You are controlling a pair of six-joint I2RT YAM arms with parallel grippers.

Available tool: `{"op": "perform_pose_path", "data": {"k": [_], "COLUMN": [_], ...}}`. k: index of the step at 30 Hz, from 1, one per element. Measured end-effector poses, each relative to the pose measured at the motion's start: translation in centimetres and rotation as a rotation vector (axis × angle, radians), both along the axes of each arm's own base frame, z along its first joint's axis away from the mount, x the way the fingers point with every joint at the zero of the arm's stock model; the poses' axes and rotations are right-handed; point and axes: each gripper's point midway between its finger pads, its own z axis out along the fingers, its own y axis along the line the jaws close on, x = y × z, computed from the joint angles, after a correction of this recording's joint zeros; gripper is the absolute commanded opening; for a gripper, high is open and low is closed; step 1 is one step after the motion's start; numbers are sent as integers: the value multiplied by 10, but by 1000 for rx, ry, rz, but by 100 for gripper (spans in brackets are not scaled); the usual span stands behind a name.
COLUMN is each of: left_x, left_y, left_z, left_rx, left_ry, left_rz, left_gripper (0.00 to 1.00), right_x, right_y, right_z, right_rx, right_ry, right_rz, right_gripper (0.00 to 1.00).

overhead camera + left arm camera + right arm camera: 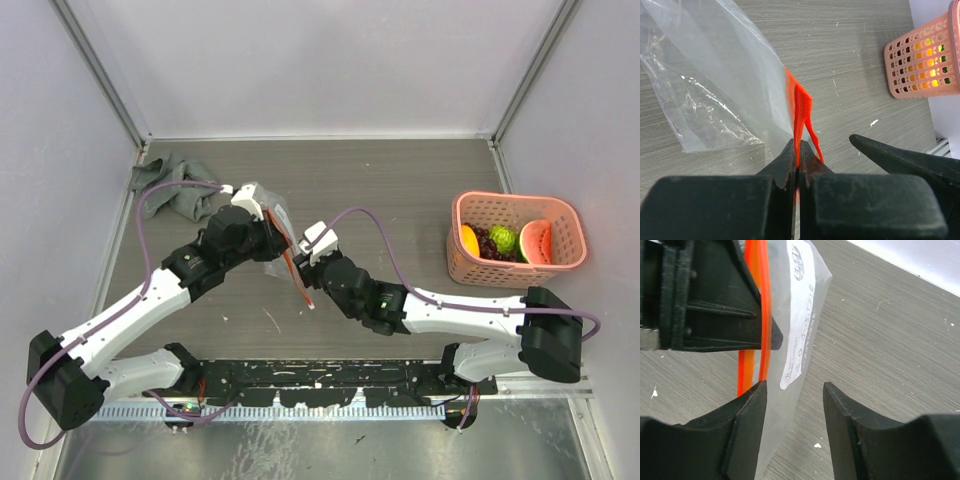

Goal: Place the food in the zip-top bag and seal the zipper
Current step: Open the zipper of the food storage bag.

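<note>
Far left, at ten o'clock on the bench (400,175), a grey cloth (175,187) lies crumpled. Next along, the left tool (798,150) is clamped tight, its fingers pressed flat on the zipper (801,107), with the red-orange strip pinched right between them. The zip-top bag (715,75) fans out from that grip toward eleven o'clock in the left wrist view, clear film spread over the wood.

Centre bench now: the right tool (795,390) comes in from four o'clock, and it's open, jaws parted about halfway. The bag's labelled corner sits in that gap. The film lies close against one finger (747,425) and is apart from the other, so nothing is gripped there.

Over at three o'clock sits the pink basket (510,197), well apart from both tools. The food is all inside it: an orange piece (469,240), dark grapes (485,243), a bumpy green fruit (503,240) and the watermelon slice (537,242).
</note>
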Motion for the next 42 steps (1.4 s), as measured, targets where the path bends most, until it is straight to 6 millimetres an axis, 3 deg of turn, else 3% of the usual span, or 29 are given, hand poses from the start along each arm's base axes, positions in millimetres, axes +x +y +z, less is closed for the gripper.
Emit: {"op": "perform_pose_path", "data": {"k": [11, 21, 30, 39, 42], "left_x": [-1, -3, -6, -12, -15], "left_y": [-11, -13, -5, -11, -12], "left_z": [-10, -7, -8, -7, -10], "left_rx": [27, 35, 96, 116, 119], "left_ry": [26, 17, 23, 36, 51], "left_rz": [-26, -38, -46, -97, -113], "left_gripper": [0, 0, 0, 0, 0], "right_x": [-10, 3, 12, 14, 14], "right_y": [5, 2, -14, -13, -10], "right_z": [9, -21, -19, -30, -33], "right_rx": [62, 0, -13, -38, -41], "right_ry": [8, 26, 2, 8, 11], "right_rz": [69, -26, -133, -140, -134], "right_gripper": [58, 50, 45, 45, 40]}}
